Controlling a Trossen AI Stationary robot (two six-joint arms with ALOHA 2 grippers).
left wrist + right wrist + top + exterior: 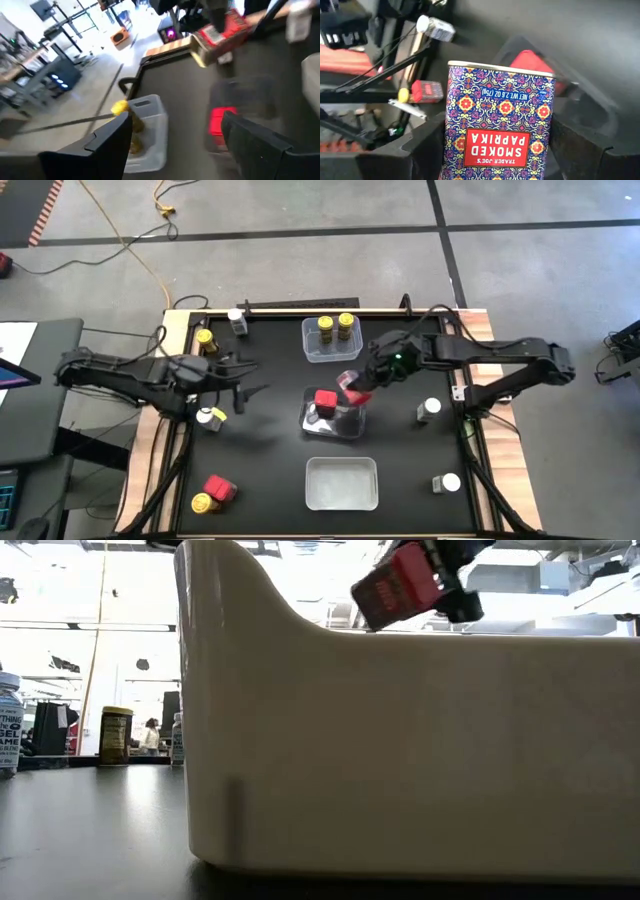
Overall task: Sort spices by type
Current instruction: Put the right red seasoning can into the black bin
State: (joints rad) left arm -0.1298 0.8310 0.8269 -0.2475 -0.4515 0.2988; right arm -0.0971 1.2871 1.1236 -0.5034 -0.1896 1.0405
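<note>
Red-capped tin, label reading "Trader Joe's Smoked Paprika", clamped in right pincer; left pincer spread, empty.

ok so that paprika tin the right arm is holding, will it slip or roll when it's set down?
Probably not roll: the paprika tin is boxy and flat-sided. Its glossy printed metal may be a little slippery in the right pincer. It hangs tilted above the middle tub, so it may tip on landing.

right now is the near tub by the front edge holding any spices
No, the near tub shows only its bare pale bottom in the high view, with no jar or tin inside.
</note>
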